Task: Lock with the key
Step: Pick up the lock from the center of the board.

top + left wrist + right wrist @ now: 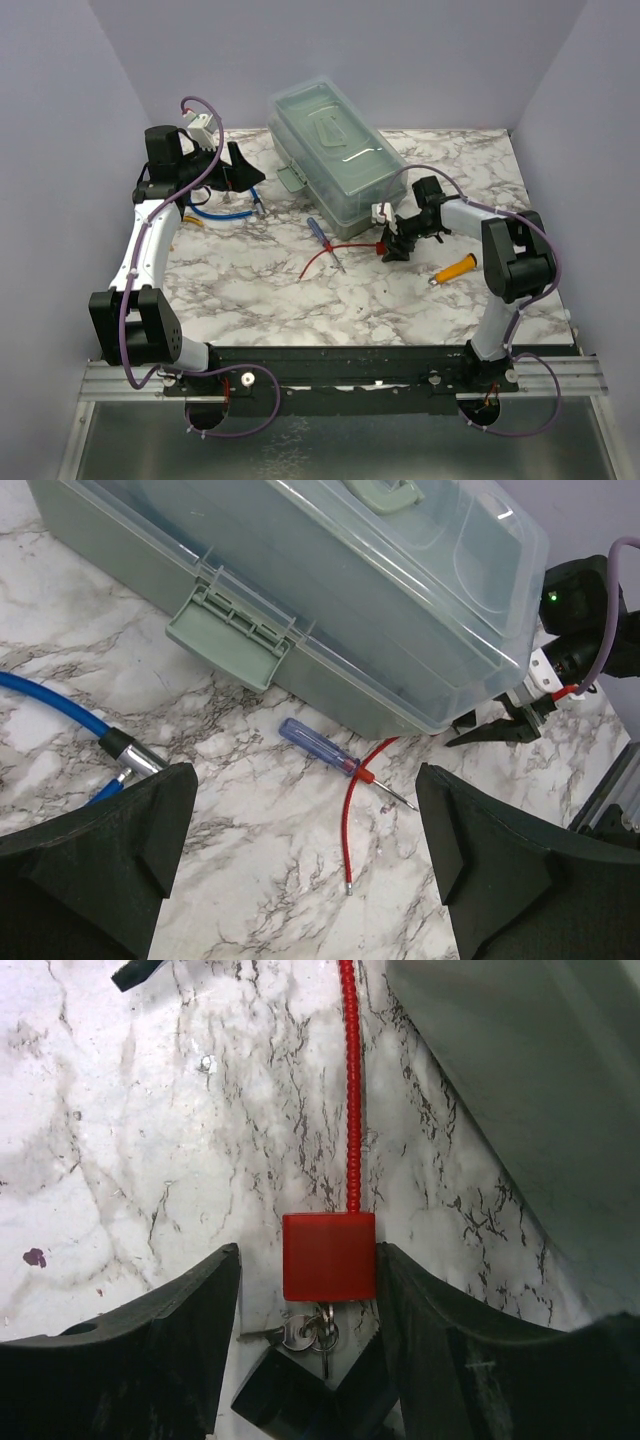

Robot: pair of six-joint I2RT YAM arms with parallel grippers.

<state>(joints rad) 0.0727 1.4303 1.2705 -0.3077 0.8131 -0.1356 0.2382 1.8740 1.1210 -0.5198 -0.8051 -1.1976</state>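
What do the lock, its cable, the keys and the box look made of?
Lock: matte red, even colour, no glint. Plastic or coated metal, can't tell which.
Cable: glossy red with a ribbed skin. Likely a plastic sheath.
Keys: silvery and reflective. Metal.
Box: see-through lid with glare, pale green base and latch. Plastic.

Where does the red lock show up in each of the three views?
Top external: red lock right of centre, by the right tool, its cable trailing left.
Left wrist: only the cable is clear, lower centre.
Right wrist: red lock bottom centre, between the tool's fingers, keys below.
Shared landmark: the clear box.
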